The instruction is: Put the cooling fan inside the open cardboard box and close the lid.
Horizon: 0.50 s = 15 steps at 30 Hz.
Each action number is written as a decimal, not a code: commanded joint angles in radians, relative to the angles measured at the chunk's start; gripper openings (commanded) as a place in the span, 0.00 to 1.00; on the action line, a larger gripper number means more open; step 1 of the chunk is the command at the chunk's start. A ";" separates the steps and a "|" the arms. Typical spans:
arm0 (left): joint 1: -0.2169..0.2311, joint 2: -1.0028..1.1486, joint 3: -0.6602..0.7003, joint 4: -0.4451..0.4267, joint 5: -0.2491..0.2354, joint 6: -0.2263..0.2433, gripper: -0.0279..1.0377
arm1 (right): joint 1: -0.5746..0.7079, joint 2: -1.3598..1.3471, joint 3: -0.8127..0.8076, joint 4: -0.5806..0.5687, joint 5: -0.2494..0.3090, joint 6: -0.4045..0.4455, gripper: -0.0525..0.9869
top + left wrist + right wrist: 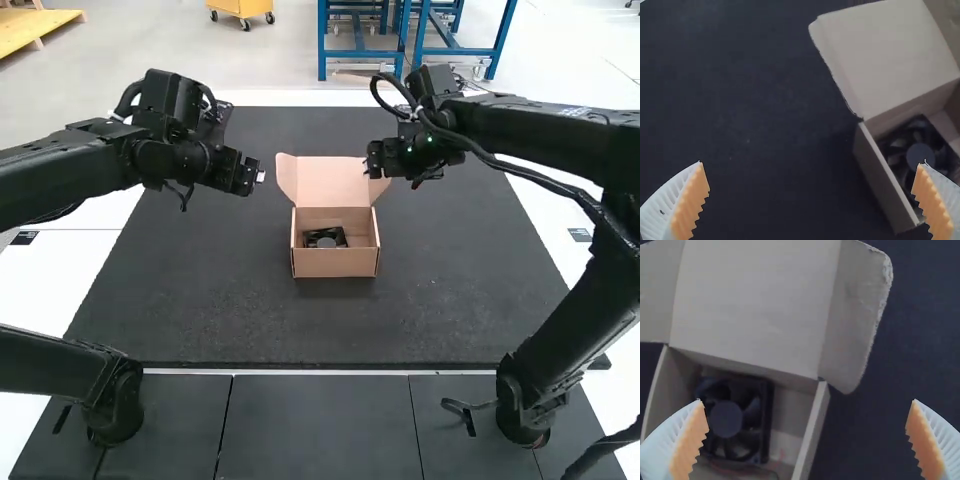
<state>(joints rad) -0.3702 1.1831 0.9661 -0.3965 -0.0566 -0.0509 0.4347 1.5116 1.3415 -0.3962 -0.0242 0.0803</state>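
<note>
A small cardboard box (335,255) stands on the black mat, its lid (332,181) folded back and upright behind it. The black cooling fan (325,238) lies flat inside; it shows as the fan (912,152) in the left wrist view and the fan (732,420) in the right wrist view. My left gripper (258,176) hovers left of the lid, open, holding nothing. My right gripper (368,160) hovers at the lid's upper right corner, open and empty. The white ribbed fingers (687,200) and fingers (685,437) stand wide apart.
The black mat (200,290) covers the table's middle, with white table surface (40,260) at both sides. Dark panels (320,425) line the front edge. Bare mat surrounds the box on all sides.
</note>
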 commanded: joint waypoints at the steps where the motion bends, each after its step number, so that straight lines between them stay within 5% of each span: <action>1: 0.008 0.029 0.045 0.016 -0.035 -0.012 0.92 | -0.036 -0.048 -0.031 0.036 0.017 -0.013 0.92; 7: 0.011 0.093 0.049 0.061 -0.071 -0.012 0.92 | -0.074 -0.073 -0.102 0.201 0.013 -0.024 0.92; 15: 0.070 0.220 0.063 0.163 -0.109 -0.012 0.92 | -0.082 -0.034 -0.110 0.272 -0.022 -0.013 0.92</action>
<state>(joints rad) -0.3210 1.3754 0.9794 -0.2577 -0.1314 -0.0540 0.3679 1.4700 1.2236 -0.1425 -0.0265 0.0669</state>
